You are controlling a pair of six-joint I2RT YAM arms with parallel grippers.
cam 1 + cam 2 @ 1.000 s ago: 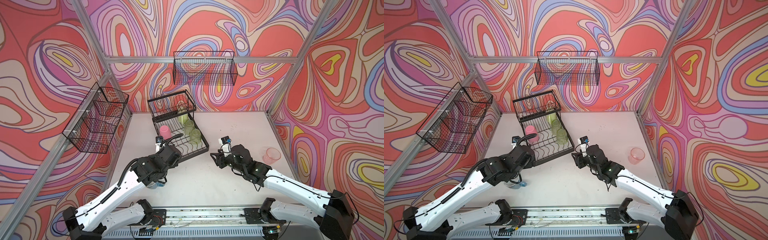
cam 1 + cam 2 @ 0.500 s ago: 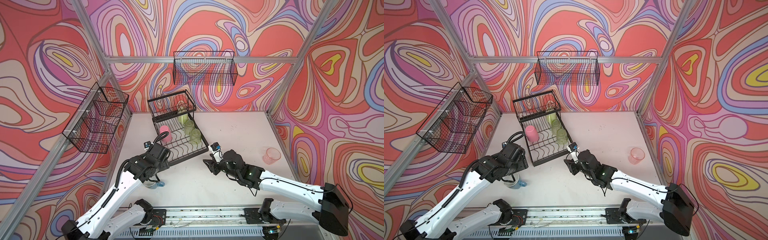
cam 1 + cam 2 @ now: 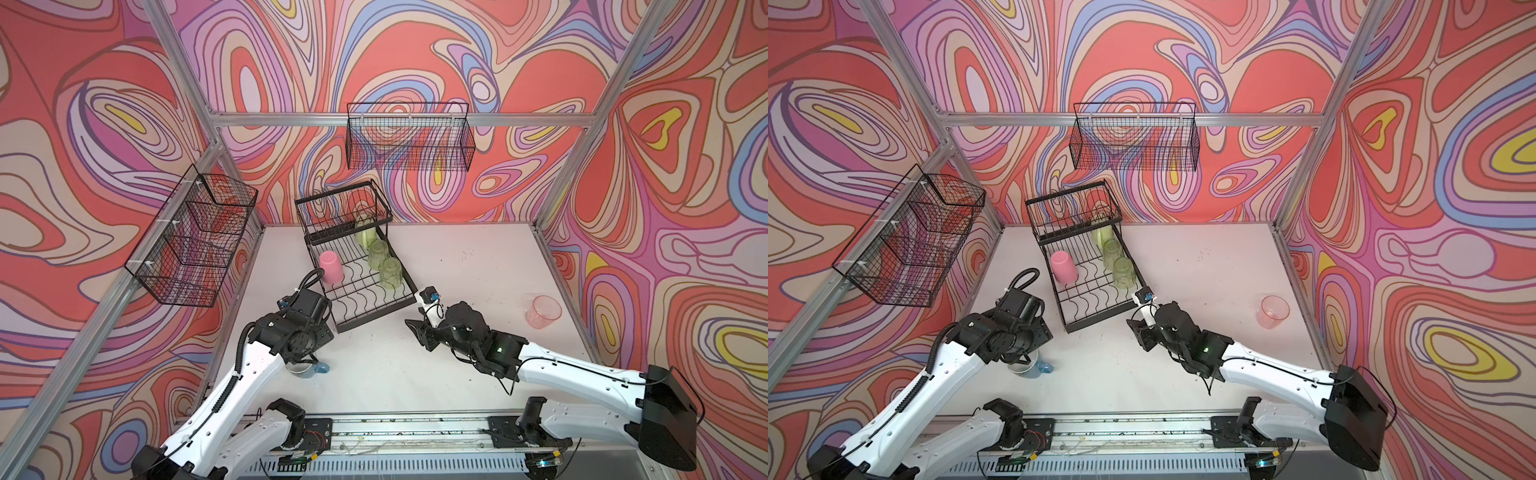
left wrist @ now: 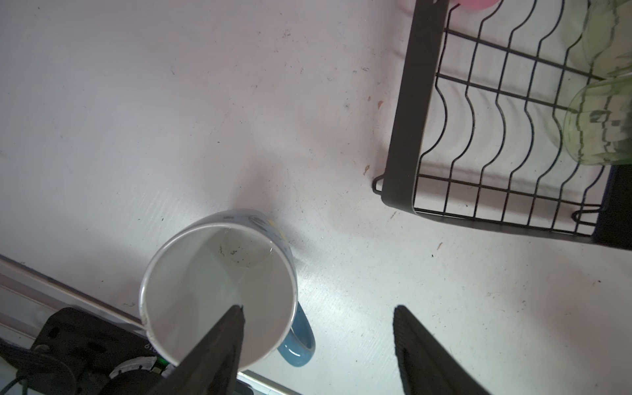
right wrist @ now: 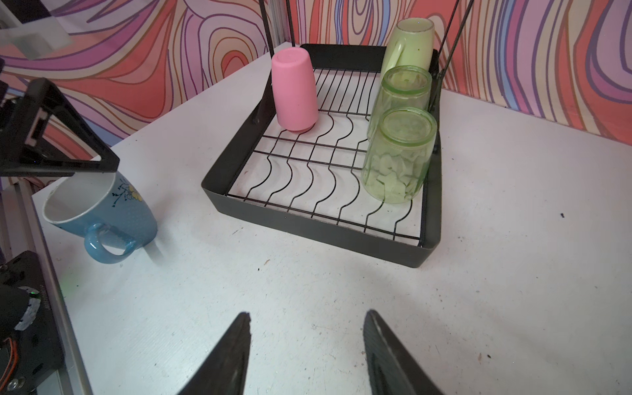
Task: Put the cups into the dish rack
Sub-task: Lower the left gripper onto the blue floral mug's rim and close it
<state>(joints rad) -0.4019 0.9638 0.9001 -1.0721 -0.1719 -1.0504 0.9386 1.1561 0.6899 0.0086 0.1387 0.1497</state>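
Observation:
The blue mug (image 4: pixel 219 290) stands on the table near the front left, partly under my left wrist in both top views (image 3: pixel 309 369). My left gripper (image 4: pixel 318 309) is open over it, one finger above the mouth, the other beyond the handle. The dish rack (image 3: pixel 376 311) holds, upside down, the opaque pink tumbler (image 5: pixel 294 89), two clear green tumblers (image 5: pixel 402 99) (image 5: pixel 398 157) and a pale green mug (image 5: pixel 408 44). My right gripper (image 5: pixel 307 313) hangs open and empty above bare table in front of the rack. A clear pink tumbler (image 3: pixel 543 311) stands alone at the right.
Two black mesh baskets hang on the walls, one at the back (image 3: pixel 409 141) and one on the left (image 3: pixel 195 245). The rack's raised upper basket (image 3: pixel 340 208) overhangs its far end. A metal rail (image 3: pixel 415 432) runs along the table's front edge.
My left arm has drawn back from the rack toward the front left and come down over the blue mug, its jaws narrowing. My right gripper has shifted a little left and nearer.

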